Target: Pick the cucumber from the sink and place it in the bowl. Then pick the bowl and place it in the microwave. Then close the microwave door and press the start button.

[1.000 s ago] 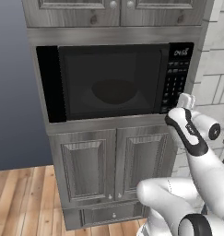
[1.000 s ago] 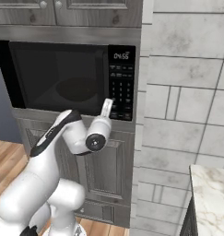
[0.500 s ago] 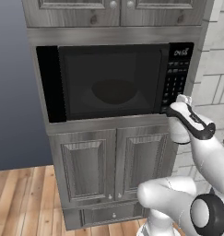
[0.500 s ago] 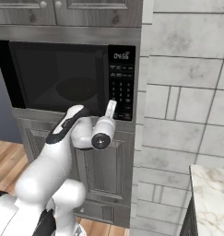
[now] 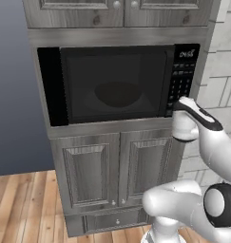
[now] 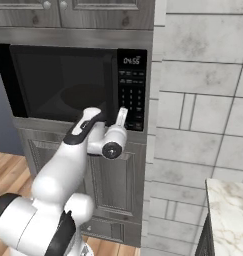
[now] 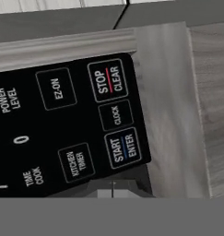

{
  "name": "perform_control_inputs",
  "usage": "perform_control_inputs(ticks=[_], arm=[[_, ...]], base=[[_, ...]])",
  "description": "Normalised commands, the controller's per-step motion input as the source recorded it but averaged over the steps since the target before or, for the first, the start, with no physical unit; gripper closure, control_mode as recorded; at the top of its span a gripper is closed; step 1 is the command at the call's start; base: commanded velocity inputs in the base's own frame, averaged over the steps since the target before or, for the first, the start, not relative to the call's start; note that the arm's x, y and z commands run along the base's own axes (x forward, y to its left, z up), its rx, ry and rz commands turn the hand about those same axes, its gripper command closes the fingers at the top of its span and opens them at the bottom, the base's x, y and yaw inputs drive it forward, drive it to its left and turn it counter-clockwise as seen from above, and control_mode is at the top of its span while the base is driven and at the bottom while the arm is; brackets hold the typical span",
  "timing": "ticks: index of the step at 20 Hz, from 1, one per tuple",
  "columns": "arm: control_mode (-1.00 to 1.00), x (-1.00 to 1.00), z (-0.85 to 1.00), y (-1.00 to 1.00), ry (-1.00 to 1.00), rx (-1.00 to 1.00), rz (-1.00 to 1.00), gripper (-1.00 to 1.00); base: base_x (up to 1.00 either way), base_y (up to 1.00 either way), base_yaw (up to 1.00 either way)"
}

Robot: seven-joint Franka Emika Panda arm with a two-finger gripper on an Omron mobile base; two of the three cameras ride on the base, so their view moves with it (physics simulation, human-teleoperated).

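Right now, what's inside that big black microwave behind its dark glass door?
Through the shut dark glass door of the large black built-in microwave, a wide round bowl's dim outline shows. Whatever lies in it cannot be made out.

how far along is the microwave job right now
Nearly finished. The microwave door is closed, with the bowl dimly visible behind its glass; whether the cucumber is in it cannot be made out. The shut gripper sits at the button panel, near START/ENTER. Left: pressing start.
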Motion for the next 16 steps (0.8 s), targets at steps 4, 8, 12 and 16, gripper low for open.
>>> perform_control_inputs(ticks=[4,8,12,16], arm=[[-1.00,0.36,-0.04,0.00,0.00,0.00,0.00,1.00],[-1.00,0.24,-0.18,0.00,0.00,0.00,0.00,1.00],[-1.00,0.04,-0.24,0.00,-0.01,0.00,0.00,1.00],[-1.00,0.09,-0.11,0.00,-0.01,0.00,0.00,1.00]], base=[[0.00,0.00,0.00],[0.00,0.00,0.00],[0.00,0.00,0.00],[0.00,0.00,0.00]])
